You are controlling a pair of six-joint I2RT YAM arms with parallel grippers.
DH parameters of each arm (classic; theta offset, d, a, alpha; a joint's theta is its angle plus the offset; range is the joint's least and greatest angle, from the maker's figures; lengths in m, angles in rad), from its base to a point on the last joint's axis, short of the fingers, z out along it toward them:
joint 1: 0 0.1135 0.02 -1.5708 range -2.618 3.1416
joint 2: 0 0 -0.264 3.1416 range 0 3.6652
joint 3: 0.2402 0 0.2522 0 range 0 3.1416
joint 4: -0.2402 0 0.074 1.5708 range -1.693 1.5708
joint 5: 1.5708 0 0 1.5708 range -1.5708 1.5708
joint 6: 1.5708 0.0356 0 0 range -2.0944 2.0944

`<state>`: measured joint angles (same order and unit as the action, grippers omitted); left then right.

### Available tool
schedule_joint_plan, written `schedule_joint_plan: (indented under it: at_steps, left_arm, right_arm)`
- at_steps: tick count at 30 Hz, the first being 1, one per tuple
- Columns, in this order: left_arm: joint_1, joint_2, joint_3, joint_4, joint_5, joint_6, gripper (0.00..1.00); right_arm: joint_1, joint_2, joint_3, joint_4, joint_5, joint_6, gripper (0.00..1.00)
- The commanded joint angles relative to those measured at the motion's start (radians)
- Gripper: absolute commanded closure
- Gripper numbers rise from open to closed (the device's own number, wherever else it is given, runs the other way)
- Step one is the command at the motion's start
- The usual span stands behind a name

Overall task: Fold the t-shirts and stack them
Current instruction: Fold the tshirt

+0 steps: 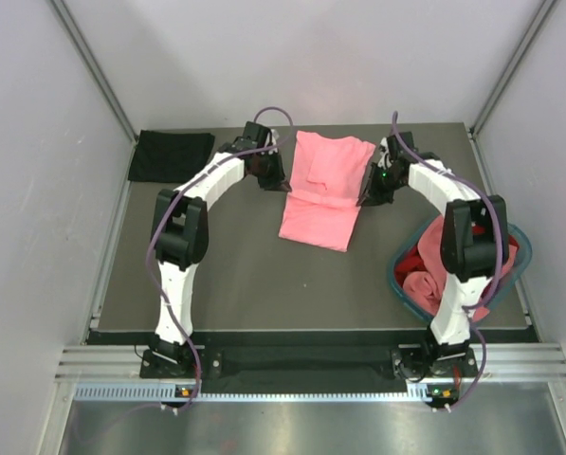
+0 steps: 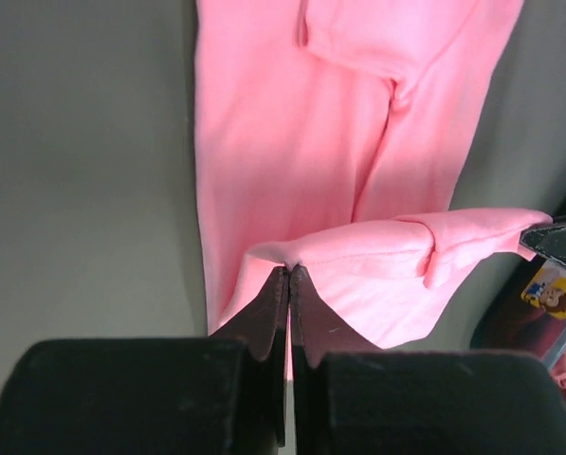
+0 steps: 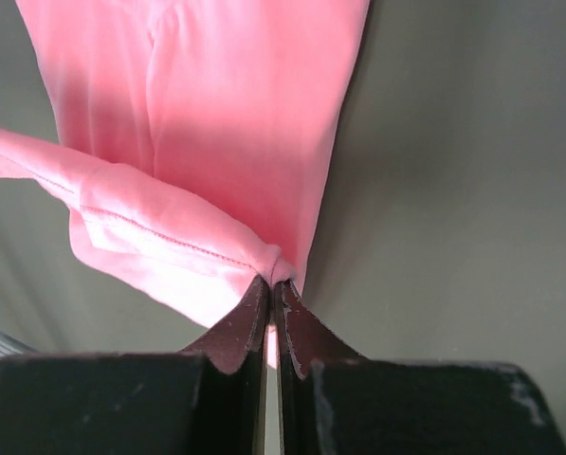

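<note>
Both dark tapered jaws clenched on soft salmon pink t-shirt [image 2: 283,142], stitched hem bunched

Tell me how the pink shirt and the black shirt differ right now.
The pink shirt is gripped: the left gripper and right gripper each pinch an edge. The black shirt is untouched. The pink shirt sits mid-table, partly folded with one fold lifted, while the black shirt lies flat as a neat rectangle at the far left corner. Both are plain and rest on the table.
</note>
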<state>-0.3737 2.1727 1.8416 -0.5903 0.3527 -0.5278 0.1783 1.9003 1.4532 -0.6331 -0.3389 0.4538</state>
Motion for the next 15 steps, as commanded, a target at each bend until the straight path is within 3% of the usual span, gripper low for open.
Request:
schedule_joint_plan:
  at_steps: [1, 15]
  left_arm:
    - [0.009, 0.042, 0.085, 0.012, 0.029, -0.015, 1.00]
    - [0.021, 0.159, 0.202, 0.026, 0.069, -0.061, 1.00]
  right_arm:
    - [-0.025, 0.055, 0.099, -0.037, -0.041, -0.046, 1.00]
    - [-0.053, 0.190, 0.223, -0.054, -0.098, -0.058, 0.97]
